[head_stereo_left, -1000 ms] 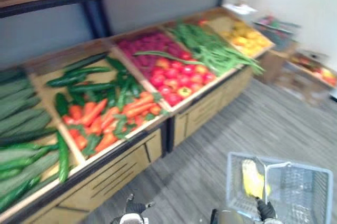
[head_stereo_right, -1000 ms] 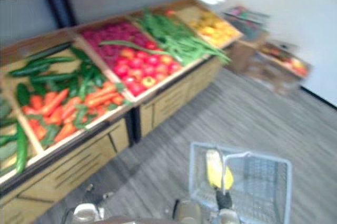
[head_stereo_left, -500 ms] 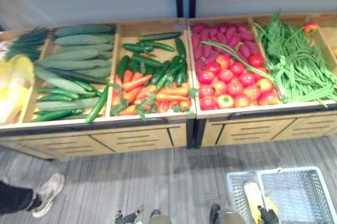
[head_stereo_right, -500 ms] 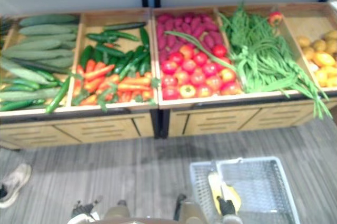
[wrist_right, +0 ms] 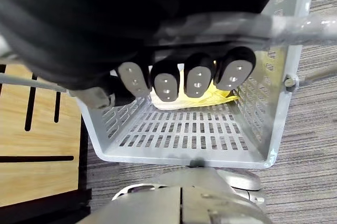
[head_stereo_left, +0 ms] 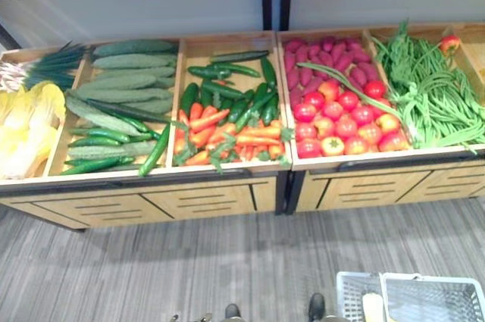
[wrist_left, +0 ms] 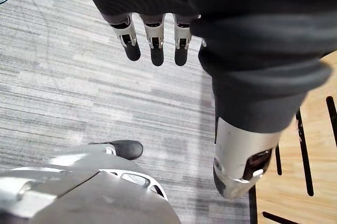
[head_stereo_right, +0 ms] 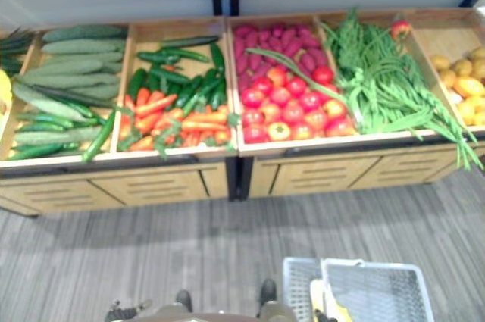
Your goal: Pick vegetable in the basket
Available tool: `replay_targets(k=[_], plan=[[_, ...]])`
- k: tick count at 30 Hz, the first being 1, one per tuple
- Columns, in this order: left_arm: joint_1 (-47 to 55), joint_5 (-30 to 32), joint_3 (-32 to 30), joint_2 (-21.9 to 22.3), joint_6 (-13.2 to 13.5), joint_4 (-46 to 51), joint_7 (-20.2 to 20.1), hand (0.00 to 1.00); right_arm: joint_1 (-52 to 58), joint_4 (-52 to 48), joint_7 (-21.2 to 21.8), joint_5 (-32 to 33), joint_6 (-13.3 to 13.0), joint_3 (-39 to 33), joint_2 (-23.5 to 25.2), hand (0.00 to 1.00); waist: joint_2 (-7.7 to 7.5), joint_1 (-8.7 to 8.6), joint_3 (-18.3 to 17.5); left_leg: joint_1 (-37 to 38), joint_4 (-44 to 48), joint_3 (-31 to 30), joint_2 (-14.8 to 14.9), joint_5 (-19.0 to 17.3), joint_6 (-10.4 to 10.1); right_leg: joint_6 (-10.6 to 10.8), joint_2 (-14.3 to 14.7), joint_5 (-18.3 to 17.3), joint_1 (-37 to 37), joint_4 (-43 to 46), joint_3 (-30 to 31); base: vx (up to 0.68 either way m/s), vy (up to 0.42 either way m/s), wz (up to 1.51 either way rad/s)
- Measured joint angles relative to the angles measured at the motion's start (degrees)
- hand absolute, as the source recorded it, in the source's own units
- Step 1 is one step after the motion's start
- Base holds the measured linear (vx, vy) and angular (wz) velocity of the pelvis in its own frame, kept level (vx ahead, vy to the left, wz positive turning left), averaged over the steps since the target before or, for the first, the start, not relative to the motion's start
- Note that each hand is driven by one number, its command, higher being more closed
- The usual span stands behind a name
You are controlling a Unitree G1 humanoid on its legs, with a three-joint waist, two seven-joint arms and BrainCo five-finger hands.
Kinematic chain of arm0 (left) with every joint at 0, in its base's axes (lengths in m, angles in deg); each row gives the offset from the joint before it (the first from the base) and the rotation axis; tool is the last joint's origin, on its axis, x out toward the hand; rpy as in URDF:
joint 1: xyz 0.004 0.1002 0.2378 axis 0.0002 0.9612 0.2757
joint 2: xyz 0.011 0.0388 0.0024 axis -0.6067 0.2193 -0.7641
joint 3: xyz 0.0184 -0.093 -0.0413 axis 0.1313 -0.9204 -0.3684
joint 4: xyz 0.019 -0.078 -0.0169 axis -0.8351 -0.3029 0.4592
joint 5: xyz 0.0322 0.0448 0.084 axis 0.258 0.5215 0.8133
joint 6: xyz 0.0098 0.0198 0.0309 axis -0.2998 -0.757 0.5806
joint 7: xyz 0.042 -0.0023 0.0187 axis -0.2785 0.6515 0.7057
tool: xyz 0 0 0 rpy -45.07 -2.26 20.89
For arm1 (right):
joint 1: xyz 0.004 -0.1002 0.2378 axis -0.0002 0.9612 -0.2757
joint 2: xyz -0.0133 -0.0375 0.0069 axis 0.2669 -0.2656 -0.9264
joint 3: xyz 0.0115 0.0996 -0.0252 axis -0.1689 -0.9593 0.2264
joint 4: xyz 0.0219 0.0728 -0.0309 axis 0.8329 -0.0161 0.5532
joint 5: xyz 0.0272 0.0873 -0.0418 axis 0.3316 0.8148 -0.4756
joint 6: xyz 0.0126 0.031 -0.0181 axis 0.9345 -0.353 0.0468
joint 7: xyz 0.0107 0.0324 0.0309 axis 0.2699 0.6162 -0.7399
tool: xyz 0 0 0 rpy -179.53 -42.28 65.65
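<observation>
Curling round the basket handle [wrist_right: 305, 23], right robot hand [wrist_right: 181, 79]; yellow vegetable [wrist_right: 213, 97] inside basket [wrist_right: 184, 139]; left robot hand [wrist_left: 152, 34] loose, straight-fingered.

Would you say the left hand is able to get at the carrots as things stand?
Probably yes: the left hand hangs open and empty, and the carrots lie uncovered at the front of their bin. Bare floor separates robot and stand, so a step closer may be needed.

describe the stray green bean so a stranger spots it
On the wooden produce stand, find the compartment of red tomatoes and purple vegetables. One long green bean lies slantwise across them, the only one outside the bean pile beside it.
</observation>
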Motion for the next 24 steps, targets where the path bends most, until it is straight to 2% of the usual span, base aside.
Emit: replay_targets(k=[3, 8, 12, 16, 18, 20, 22, 24], plan=[[0.01, -0.13, 1.72, -0.99, 0.05, -0.2, -1.08, 0.0, 0.0, -0.23, 0.25, 1.42, -0.01, 0.56, 0.0, 1.0, -0.73, -0.14, -0.14, 0.94, 0.04, 1.11, -0.81, -0.29, 0.31, 0.29, -1.11, -1.54, -1.49, 4.02, 1.05, -0.01, 0.039, -0.15], [0.16, -1.15, 2.78, -2.61, 0.45, -0.67, -2.78, 0.0, 0.16, 0.26, 2.17, 2.14, 0.03, 2.06, 0.07, 1.0, -2.76, -0.64, -1.26, 0.82, -1.97, 0.78, -3.09, 0.94, 1.94, 1.42, -3.38, -0.79, -2.05, 3.41, 0.85, -0.04, 0.046, 0.06], [0.7, -2.5, 1.27, -2.5, 0.46, -0.77, -3.06, 0.0, 0.92, 0.76, 2.32, 2.06, 0.09, 2.01, -0.04, 1.0, -3.28, -0.68, -2.25, 0.81, -3.18, -0.23, -4.25, 1.44, 2.35, 2.41, -4.22, 0.22, -0.38, -0.16, -0.4, -0.03, 0.048, 0.14], [0.67, -3.24, 1.81, -3.02, 0.37, 0.19, -2.98, 0.0, 1.21, 2.27, 2.32, 1.96, 0.1, 0.76, -0.11, 1.0, -3.49, -0.71, -3.6, 0.85, -3.95, -0.67, -4.28, 1.5, 2.24, 2.5, -3.94, 1.42, 0.79, -3.09, -1.18, 0.03, -0.001, 0.08], [1.13, -3.37, 5.6, -2.9, 0.17, 7.16, -2.54, 0.0, 1.43, 2.07, 2.32, 1.95, 0.1, -0.1, -0.38, 1.0, -3.38, -0.87, -3.62, 0.61, -3.92, -1.11, -4.27, 1.51, 2.17, 2.56, -3.86, 1.82, 1.39, -3.85, -1.7, 0.05, -0.013, 0.1], [2.75, -2.37, 8.69, -3.44, 0.82, 24.38, -2.27, 0.0, 2.32, 0.78, 2.39, 1.96, -0.1, -0.2, -1.44, 1.0, -2.89, -1.51, -3.87, 0.04, -3.78, -1.91, -4.22, 1.61, 2.32, 2.61, -3.75, 2.28, 1.33, -3.98, -1.96, 0.06, -0.012, 0.11], [2.92, 0.32, 8.18, -5.43, 2.67, 33.93, -1.01, 0.0, 3.14, -0.23, 2.47, 1.96, -0.73, -0.19, -2.59, 1.0, -2.4, -1.68, -4.17, 0.32, -3.76, -1.74, -4.19, 1.54, 2.26, 2.61, -3.54, 2.29, 1.38, -4.13, -1.72, 0.06, -0.012, -0.12], [1.55, 4.6, 5.0, -8.17, 3.14, 41.92, 1.66, 0.0, 3.46, -0.29, 2.5, 1.95, -1.44, -0.25, -3.74, 1.0, -1.71, -2.21, -4.58, 1.02, -3.77, -0.62, -4.06, 1.08, 2.16, 2.47, -2.92, 2.44, 1.55, -4.19, -0.94, 0.07, -0.014, -0.23]])
